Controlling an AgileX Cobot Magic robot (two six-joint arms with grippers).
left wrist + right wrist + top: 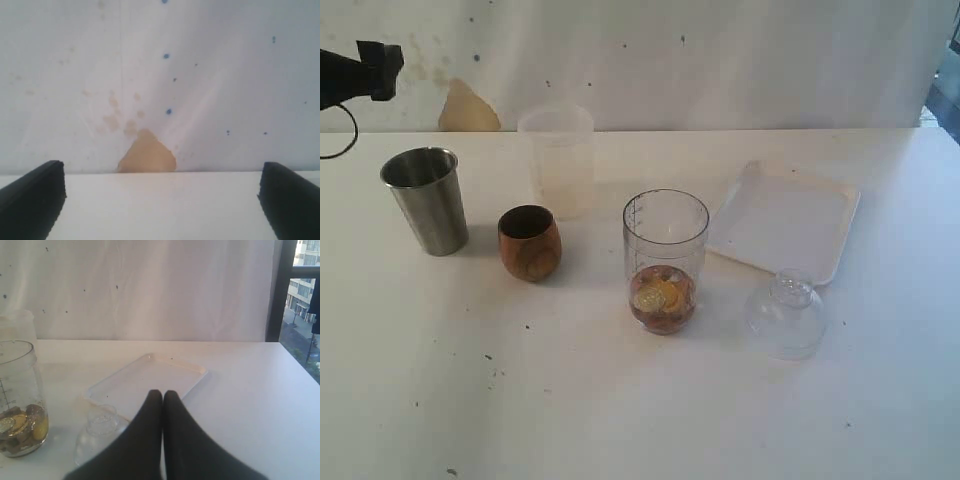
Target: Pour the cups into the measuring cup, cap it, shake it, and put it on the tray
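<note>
Now your left pincer (161,176) stands released; your right pincer (162,395) is clenched, tips touching. Measuring cup (665,260) sits mid-desk (620,410), uncapped; tray (785,215) at its two o'clock, wooden cup (530,243) and steel tumbler (425,200) toward nine.

We see the left hand (162,175) with its two black fingers (35,200) spread wide apart. Between them the white worktop (160,205) runs to a white wall (225,60). A tan patch (146,155) sits at the wall's foot, faint brownish stains (117,117) above it and small blue dots (168,111) to one side.
</note>
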